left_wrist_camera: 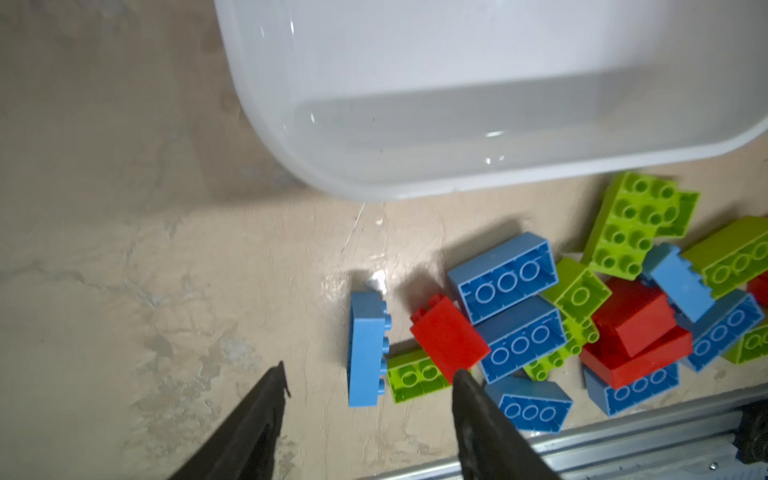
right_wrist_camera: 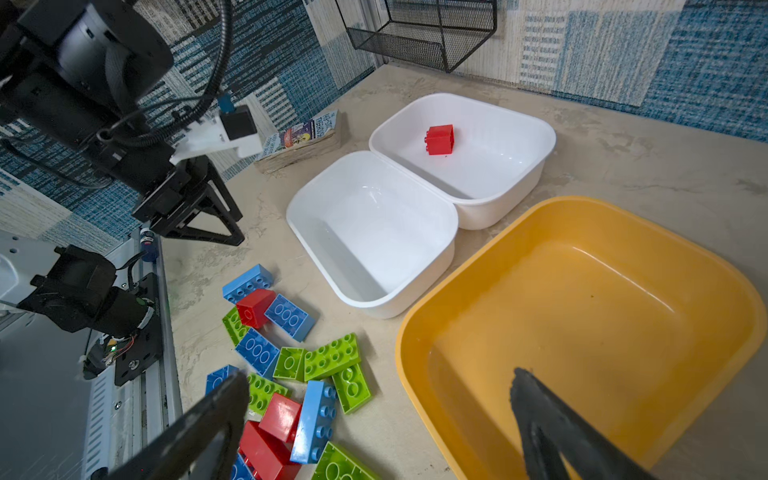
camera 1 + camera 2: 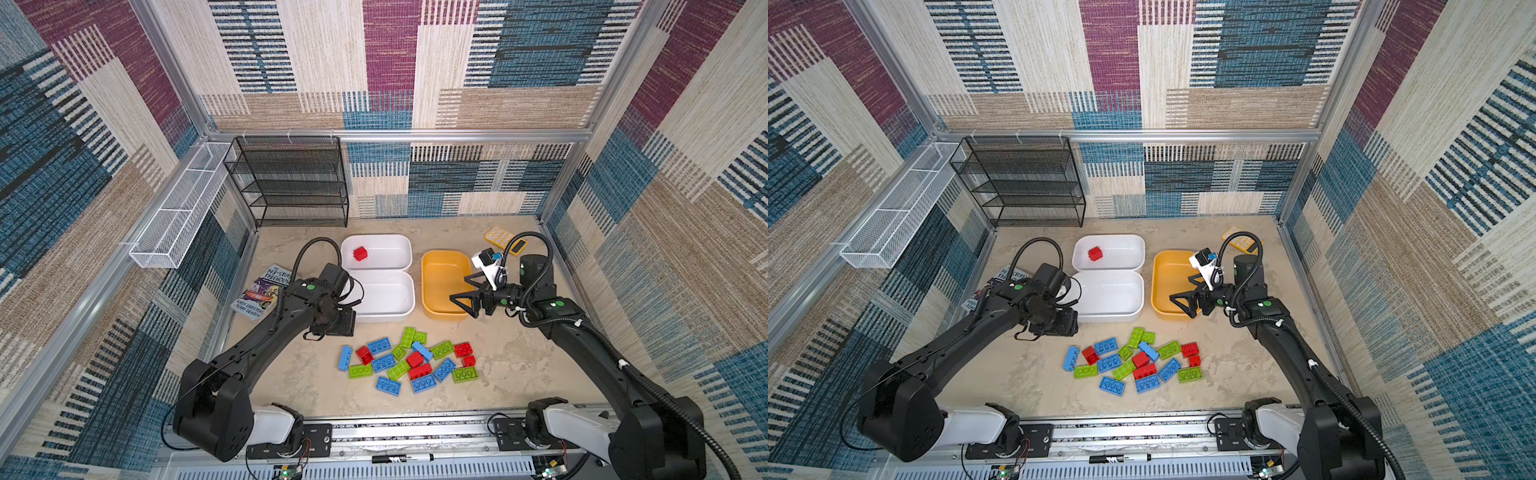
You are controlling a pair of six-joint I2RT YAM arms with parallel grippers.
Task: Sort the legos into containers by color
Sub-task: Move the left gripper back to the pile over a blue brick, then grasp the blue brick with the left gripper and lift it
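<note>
Beige tabletop (image 1: 124, 249), legos (image 1: 519, 340) beside left fingers (image 1: 471, 409)

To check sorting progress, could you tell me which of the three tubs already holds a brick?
The far white tub, holding one small red brick; the near white tub and the yellow tub are empty.

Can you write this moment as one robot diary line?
left gripper open, empty | right gripper open over yellow tub rim | one red lego in far white tub | other legos on table
</note>
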